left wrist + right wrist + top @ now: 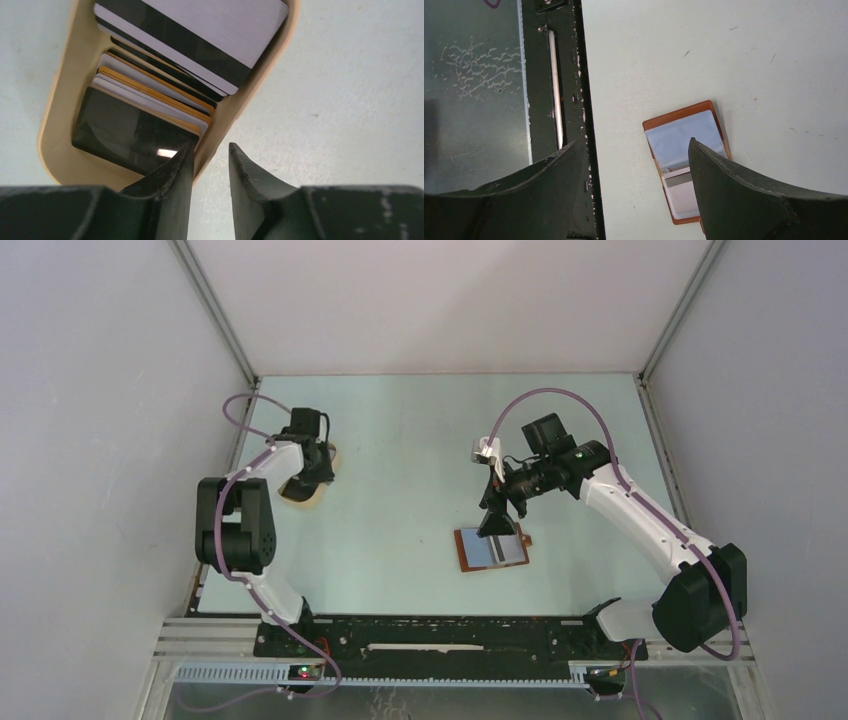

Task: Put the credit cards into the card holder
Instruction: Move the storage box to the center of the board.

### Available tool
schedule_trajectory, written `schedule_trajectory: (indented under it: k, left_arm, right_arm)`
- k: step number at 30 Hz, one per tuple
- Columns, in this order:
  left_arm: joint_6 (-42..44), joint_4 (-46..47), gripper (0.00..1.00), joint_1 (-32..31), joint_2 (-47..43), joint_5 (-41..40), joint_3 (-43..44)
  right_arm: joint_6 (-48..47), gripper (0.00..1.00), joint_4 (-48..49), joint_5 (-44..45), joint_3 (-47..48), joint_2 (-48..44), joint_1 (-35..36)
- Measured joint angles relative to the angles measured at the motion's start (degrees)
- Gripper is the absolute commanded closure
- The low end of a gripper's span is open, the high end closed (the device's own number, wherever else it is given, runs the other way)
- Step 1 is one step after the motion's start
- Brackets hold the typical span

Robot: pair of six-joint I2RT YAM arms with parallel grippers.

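Left gripper (pixel 210 147): narrowed to a slim gap, nothing seen clamped between the fingers. Straddles the near rim of an oval tan tray (pixel 54 117), with one fingertip (pixel 182 155) inside over the corner of a glossy black card (pixel 122 131) and the other outside above the bare table (pixel 350 100). Cannot tell whether the inner tip touches that card. In the tray: the credit cards (pixel 165 92), fanned in an overlapping stack, whitish, orange-edged and dark, topped at the far end by a whitish card with a black stripe (pixel 210 27). From the top camera: left gripper (pixel 318 472) down at the tray (pixel 303 496), at the left edge of the table (pixel 400 430) and well apart from the other arm. Right gripper (pixel 635 145): spread wide, holding nothing, fingers tilted well off straight down. Hangs above the card holder (pixel 676 137), off its surface; one fingertip (pixel 704 160) overlaps its edge in the wrist view. Card holder: reddish-brown, folded open flat on the table, clear inner pockets up, pale bluish in one half and whitish with a grey band in the other. Cannot tell whether a card sits in a pocket. From above: card holder (pixel 492 548) near table centre, just below the right gripper (pixel 497 523). Left of the holder in the wrist view: the dark mounting rail (pixel 566 75) along the table's near edge.
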Motion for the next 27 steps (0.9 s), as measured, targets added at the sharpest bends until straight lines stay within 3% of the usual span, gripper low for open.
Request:
schedule_trajectory:
  k: [7,20,27]
  left_arm:
    - [2.82,-0.37,0.99,-1.36,0.83,1.4,0.85]
    - [10.82,-2.32,1.0,-10.27,0.85,7.52,1.14]
    - [14.51,-4.55,0.96,-16.98,-0.09,10.71,1.14]
  right_arm:
    - [-0.04,0.15,0.0,0.0,0.0,0.0,0.0]
    - [-0.76,0.15,-0.22,-0.2,0.0,-0.02,-0.63]
    - [-0.85,0.15,-0.28,-0.22,0.0,-0.15,-0.76]
